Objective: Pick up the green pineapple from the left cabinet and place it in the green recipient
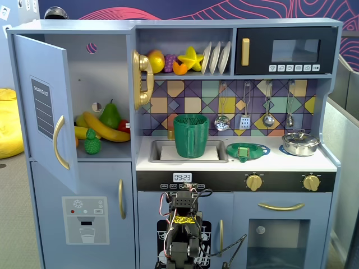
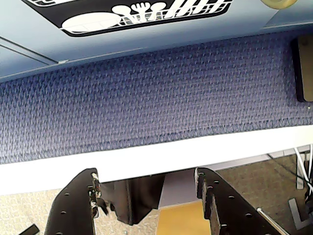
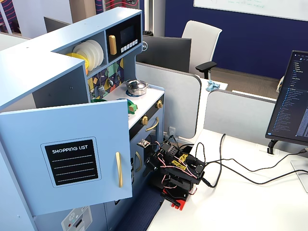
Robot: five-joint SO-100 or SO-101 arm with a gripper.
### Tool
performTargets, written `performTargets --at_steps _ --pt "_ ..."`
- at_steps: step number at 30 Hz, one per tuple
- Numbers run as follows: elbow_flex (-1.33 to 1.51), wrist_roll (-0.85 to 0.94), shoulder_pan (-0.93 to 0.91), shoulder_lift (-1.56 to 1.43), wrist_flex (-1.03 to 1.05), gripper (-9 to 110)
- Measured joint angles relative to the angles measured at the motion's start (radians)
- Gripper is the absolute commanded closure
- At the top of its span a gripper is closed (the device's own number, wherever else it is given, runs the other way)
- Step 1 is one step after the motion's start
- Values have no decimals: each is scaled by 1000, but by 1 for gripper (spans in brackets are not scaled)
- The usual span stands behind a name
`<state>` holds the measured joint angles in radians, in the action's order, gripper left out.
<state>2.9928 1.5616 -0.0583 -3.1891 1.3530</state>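
Note:
The green pineapple [image 1: 92,143] stands on the shelf of the left cabinet [image 1: 104,73], in front of a banana and a darker green pear [image 1: 110,115]. The cabinet door [image 1: 42,106] with the gold handle and black list sticker is swung open; in a fixed view the door [image 3: 72,154] hides the shelf. The green recipient [image 1: 190,136], a tall ribbed cup, stands in the sink. My arm [image 1: 182,224] is folded low in front of the kitchen. My gripper [image 2: 146,174] is open and empty, and looks down at a blue mat and the table edge.
A flat green strainer [image 1: 247,150] and a metal pot [image 1: 300,143] sit on the counter right of the sink. Toy fruit and plates fill the upper shelf [image 1: 185,59]. Hanging utensils line the back wall. Cables [image 3: 231,166] run across the white desk behind the arm.

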Motion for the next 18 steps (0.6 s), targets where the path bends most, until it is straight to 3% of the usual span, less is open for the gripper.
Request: performTargets --at_steps 13,18 --pt "0 -8 61 0 0 101" --pt "2 -21 166 8 -54 101"
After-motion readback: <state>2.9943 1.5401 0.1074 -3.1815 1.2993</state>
